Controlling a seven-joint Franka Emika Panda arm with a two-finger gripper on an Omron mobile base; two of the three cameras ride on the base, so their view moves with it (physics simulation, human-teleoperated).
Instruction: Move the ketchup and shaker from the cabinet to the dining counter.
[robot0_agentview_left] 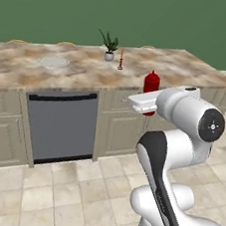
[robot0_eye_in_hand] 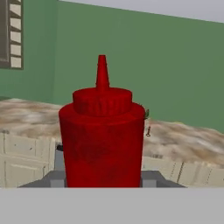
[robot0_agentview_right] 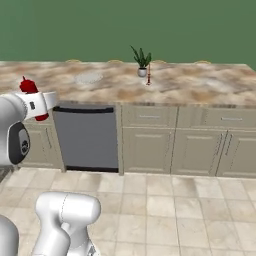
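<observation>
The ketchup (robot0_agentview_left: pixel 152 81) is a red bottle with a pointed nozzle, held upright in the air. My gripper (robot0_agentview_left: pixel 148 105) is shut on its lower body. In the right base view the ketchup (robot0_agentview_right: pixel 28 86) rises above the white hand at the far left. In the hand view the ketchup (robot0_eye_in_hand: pixel 101 140) stands very close, with grey fingers (robot0_eye_in_hand: pixel 57 178) at its sides. The dining counter (robot0_agentview_left: pixel 20 66) is a brown-beige marble slab just beyond the bottle, which hangs near its front edge at about top height. The shaker and the cabinet are out of view.
On the dining counter (robot0_agentview_right: pixel 200 87) stand a small potted plant (robot0_agentview_left: pixel 110 47) and a thin orange candlestick (robot0_agentview_left: pixel 121 60), and a round grey disc (robot0_agentview_left: pixel 53 61) lies to the left. A grey dishwasher panel (robot0_agentview_left: pixel 60 126) and beige cupboard doors front the counter. Tiled floor lies below.
</observation>
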